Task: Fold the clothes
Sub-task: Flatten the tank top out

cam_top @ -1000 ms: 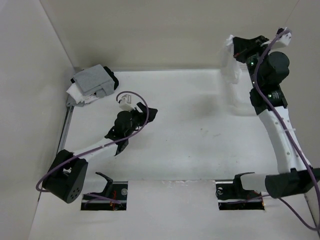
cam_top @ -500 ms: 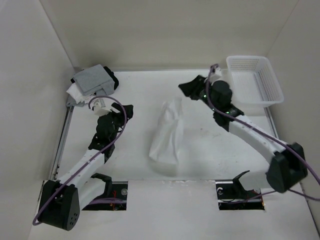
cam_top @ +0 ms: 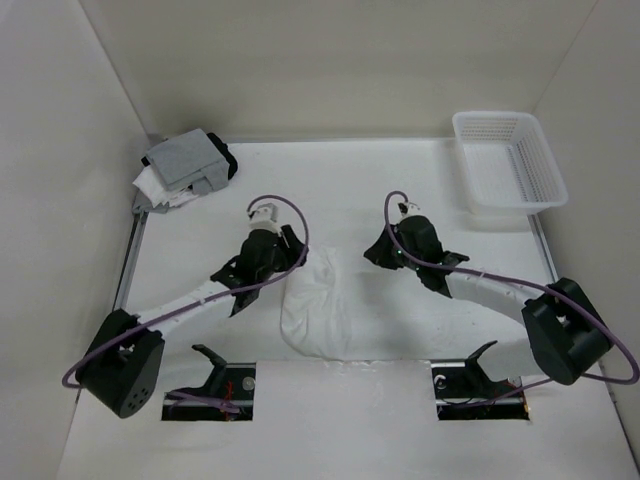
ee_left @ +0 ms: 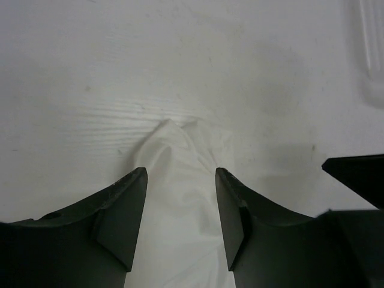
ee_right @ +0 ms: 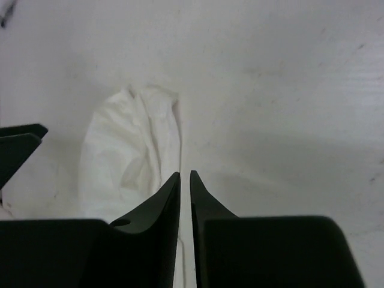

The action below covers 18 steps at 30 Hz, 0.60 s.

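The clothes are one crumpled white garment, lying in a loose heap on the table near the front edge. My left gripper hangs over its upper left corner. In the left wrist view that gripper is open, its fingers straddling a ridge of the clothes without pinching it. My right gripper sits just right of the garment's top edge. In the right wrist view its jaws are nearly together with only a thin slit, above the right edge of the clothes. No fabric is clearly clamped there.
A white mesh basket stands at the back right. A stack of folded grey, white and black garments lies at the back left corner. Walls close the table on the left, back and right. Two black holders sit at the front edge.
The right gripper held the garment high at the back right, then let it fall mid-table. Both arms have since moved to the garment, which now lies nearer the front.
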Available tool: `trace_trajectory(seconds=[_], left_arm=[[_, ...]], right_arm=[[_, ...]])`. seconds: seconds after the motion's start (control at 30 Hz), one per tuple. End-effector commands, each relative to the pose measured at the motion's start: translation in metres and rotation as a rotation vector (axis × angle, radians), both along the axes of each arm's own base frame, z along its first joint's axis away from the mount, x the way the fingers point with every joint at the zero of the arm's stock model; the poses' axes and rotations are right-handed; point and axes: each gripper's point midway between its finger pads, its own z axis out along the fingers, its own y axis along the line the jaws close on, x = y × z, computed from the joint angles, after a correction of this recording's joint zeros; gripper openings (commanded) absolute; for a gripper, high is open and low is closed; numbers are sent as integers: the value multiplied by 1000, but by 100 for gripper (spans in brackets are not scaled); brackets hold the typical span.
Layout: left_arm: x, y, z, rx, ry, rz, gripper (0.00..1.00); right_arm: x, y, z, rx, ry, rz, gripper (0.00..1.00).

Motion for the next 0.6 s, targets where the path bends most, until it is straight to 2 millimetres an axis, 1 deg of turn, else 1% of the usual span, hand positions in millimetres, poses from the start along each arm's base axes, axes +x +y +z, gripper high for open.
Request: trace_trajectory(seconds=[0.0,0.03,0.07,0.13,0.23,0.3,0.33,0.4,0.47,0.5,0.53,0.57], left_arm=[[-5,-37,11,157,-57,-149,49],[-12,-53,12,187,-64,-204,50],[-18,-66,13,230,-78,-252,51],[-26,-80,13,315,-105,-311,51],[-31,-90,7,400,-113,-356,51],[-33,-98,-2,440,-102,-383,51],[-34,-103,-10,456,-86,-399,50],[-33,-104,-21,482,-59,-402,43],[-31,-103,-28,492,-34,-393,37],[-30,-101,-30,495,-27,-388,36],[-29,-100,-31,495,-23,-381,36],[-29,-99,-34,497,-17,-376,34]], right_arm=[[-23,15,-11,-42,13,59,21],[-23,9,-18,-67,14,26,25],[-24,7,-20,-72,14,14,25],[-21,-5,-21,-71,10,-34,27],[-21,-12,-20,-49,5,-64,30],[-26,-16,-24,-39,11,-76,33],[-27,-17,-25,-35,15,-79,33],[-34,-18,-31,-30,35,-78,38],[-39,-19,-36,-29,50,-70,45],[-41,-17,-38,-28,54,-62,47],[-49,-11,-38,-20,64,-33,51],[-54,-7,-40,-15,72,-14,53]])
